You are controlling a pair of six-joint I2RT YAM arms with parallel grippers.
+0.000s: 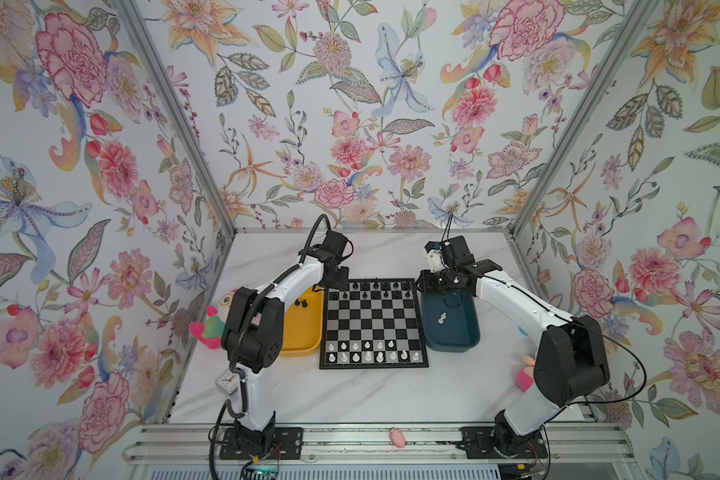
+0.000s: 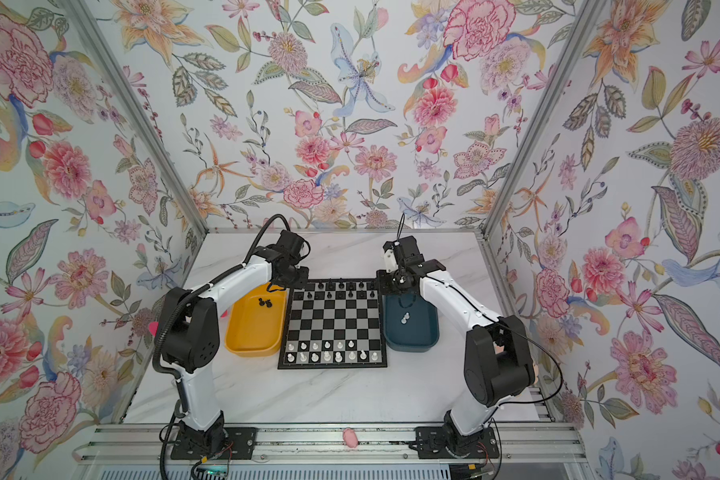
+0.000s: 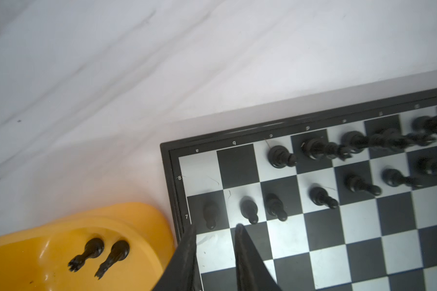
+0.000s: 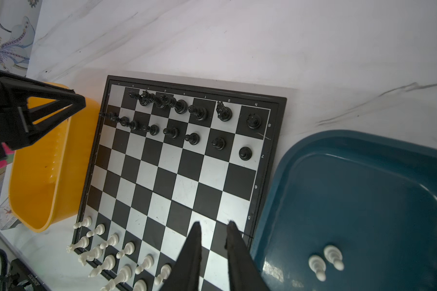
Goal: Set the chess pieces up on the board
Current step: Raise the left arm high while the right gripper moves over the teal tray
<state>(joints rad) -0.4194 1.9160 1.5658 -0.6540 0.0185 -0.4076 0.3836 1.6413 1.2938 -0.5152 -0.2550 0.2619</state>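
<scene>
Left wrist, board (image 3: 323, 236) rim reads a, b, 8, 7, left tool (image 3: 216, 226) and right tool (image 4: 214, 223) narrow, empty

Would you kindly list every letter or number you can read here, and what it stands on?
"a", "b", "c", "d": far border of the board, left wrist view; later letters blurred.
"8", "7": its border beside the yellow tray.
"8", "7", "6", "5": its border beside the dark blue tray, right wrist view.
In both top views the border marks are too small to read.
</scene>
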